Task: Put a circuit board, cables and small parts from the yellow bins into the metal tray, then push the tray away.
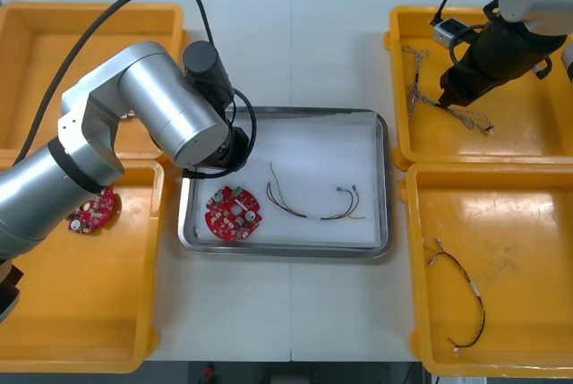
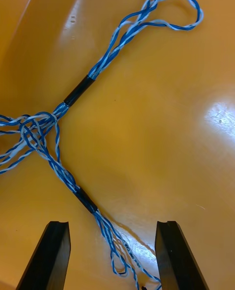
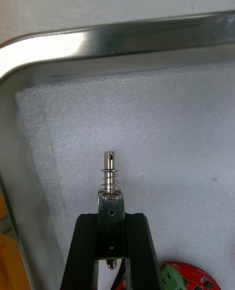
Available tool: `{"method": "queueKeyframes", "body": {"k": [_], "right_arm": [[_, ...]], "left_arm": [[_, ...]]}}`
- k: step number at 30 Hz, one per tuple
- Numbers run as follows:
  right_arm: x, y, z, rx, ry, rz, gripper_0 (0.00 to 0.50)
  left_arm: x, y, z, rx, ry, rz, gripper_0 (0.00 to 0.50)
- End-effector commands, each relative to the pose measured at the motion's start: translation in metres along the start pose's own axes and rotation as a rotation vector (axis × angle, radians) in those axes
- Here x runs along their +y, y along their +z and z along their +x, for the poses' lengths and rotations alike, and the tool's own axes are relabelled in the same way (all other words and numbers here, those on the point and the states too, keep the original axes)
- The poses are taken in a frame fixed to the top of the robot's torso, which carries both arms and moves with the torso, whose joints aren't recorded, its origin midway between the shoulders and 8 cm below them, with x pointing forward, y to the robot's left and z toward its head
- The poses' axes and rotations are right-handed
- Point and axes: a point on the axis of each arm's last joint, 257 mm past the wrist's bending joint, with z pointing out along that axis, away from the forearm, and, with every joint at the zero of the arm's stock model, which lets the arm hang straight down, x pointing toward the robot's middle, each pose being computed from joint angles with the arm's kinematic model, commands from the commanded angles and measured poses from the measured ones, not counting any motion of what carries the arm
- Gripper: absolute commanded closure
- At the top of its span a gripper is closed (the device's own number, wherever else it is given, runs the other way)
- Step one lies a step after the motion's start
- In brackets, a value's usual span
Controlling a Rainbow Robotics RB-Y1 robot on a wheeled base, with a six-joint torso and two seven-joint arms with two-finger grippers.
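Left gripper is pinched on a metal part over a corner of the tray. A board and a red-yellow cable are already laid inside; releasing the part, more cables and the push are judged left. The part's long axis is aligned with the fingers, pin end toward the rim. Right gripper is spread over a blue-white cable in a bin.

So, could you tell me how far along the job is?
Done: a circuit board and a red and yellow cable lie in the tray. In hand: the left gripper holds a small metal part over the tray near a corner, and the open right gripper hovers above the blue and white cable in its bin. Left: that cable, the black cable perhaps, then pushing the tray away.
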Motion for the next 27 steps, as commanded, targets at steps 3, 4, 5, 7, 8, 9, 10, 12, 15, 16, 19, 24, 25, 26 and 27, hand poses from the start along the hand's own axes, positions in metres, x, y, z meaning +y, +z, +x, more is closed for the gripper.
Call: {"method": "queueKeyframes", "body": {"k": [3, 4, 5, 7, 8, 9, 10, 12, 15, 16, 19, 24, 25, 26, 27], "right_arm": [[0.007, 0.006, -0.007, -0.027, -0.062, -0.004, 0.0], [0.008, 0.008, -0.005, -0.023, -0.065, -0.003, 0.0], [0.008, 0.011, -0.003, -0.018, -0.072, 0.001, 0.0], [0.008, 0.013, -0.002, -0.014, -0.077, 0.008, 0.0], [0.007, 0.015, 0.0, -0.01, -0.082, 0.016, 0.0], [0.007, 0.017, 0.001, -0.008, -0.083, 0.017, 0.0], [0.008, 0.019, 0.001, -0.011, -0.082, 0.016, 0.0], [0.009, 0.022, 0.004, -0.012, -0.078, 0.015, 0.0], [0.009, 0.025, 0.007, -0.01, -0.079, 0.014, 0.0], [0.009, 0.025, 0.008, -0.008, -0.077, 0.013, 0.0], [0.009, 0.027, 0.011, -0.004, -0.074, 0.013, 0.0], [0.008, 0.032, 0.016, 0.0, -0.076, 0.016, 0.0], [0.007, 0.034, 0.017, -0.002, -0.075, 0.02, 0.0], [0.007, 0.034, 0.017, -0.006, -0.074, 0.021, 0.0], [0.008, 0.035, 0.017, -0.006, -0.074, 0.02, 0.0]], "left_arm": [[-0.011, 0.001, 0.004, -0.007, -0.008, 0.015, 0.0], [-0.012, 0.001, 0.004, -0.008, -0.012, 0.017, 0.0], [-0.012, 0.001, 0.003, -0.009, -0.018, 0.018, 0.0], [-0.014, 0.001, 0.003, -0.013, -0.027, 0.022, 0.0], [-0.015, 0.0, 0.002, -0.017, -0.034, 0.026, 0.0], [-0.015, 0.0, 0.003, -0.015, -0.036, 0.026, 0.0], [-0.016, -0.002, 0.002, -0.018, -0.038, 0.028, 0.0], [-0.018, -0.004, 0.001, -0.023, -0.044, 0.034, 0.0], [-0.023, -0.009, 0.001, -0.03, -0.046, 0.045, 0.0], [-0.027, -0.012, 0.0, -0.035, -0.046, 0.053, 0.0], [-0.03, -0.022, 0.001, -0.033, -0.052, 0.056, 0.0], [-0.023, -0.046, 0.002, -0.02, -0.065, 0.042, 0.0], [-0.021, -0.054, 0.001, -0.019, -0.065, 0.042, 0.0], [-0.018, -0.062, -0.001, -0.023, -0.064, 0.042, 0.0], [-0.015, -0.065, -0.001, -0.02, -0.065, 0.036, 0.0]]}}
